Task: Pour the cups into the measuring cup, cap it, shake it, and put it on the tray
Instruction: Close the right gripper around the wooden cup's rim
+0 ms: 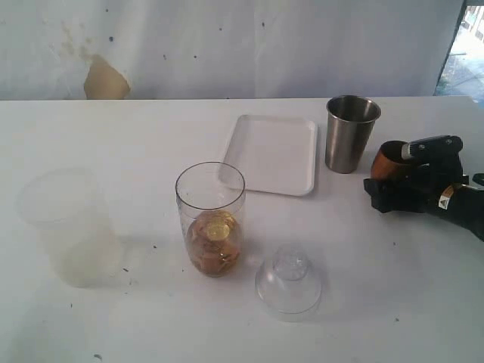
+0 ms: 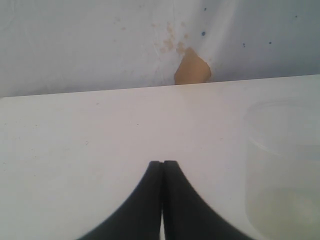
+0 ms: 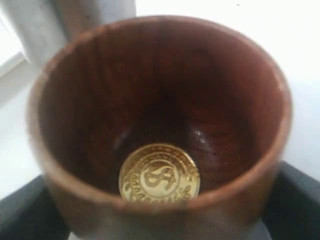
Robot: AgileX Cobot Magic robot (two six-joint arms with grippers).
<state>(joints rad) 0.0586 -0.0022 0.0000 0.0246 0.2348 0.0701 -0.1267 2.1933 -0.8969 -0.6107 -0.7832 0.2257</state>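
Gripping the small rounded brown wooden cup (image 1: 384,160), the right gripper (image 1: 399,172) sat at the 3 o'clock edge of the white table (image 1: 151,136), the tapered stainless-steel tumbler (image 1: 351,133) at the cup's 11 o'clock. Inside that cup lay one gold coin (image 3: 159,174) stamped with a dollar-like sign, its rim lettering too blurred to read. The tall clear plastic measuring cup (image 1: 210,198), holding gold coins (image 1: 214,242), stood near the centre, the flat white rectangular tray (image 1: 272,155) at its 1 o'clock and the clear dome-shaped cap (image 1: 288,281) at its 4 o'clock; the left gripper (image 2: 162,162) was closed, fingertips together.
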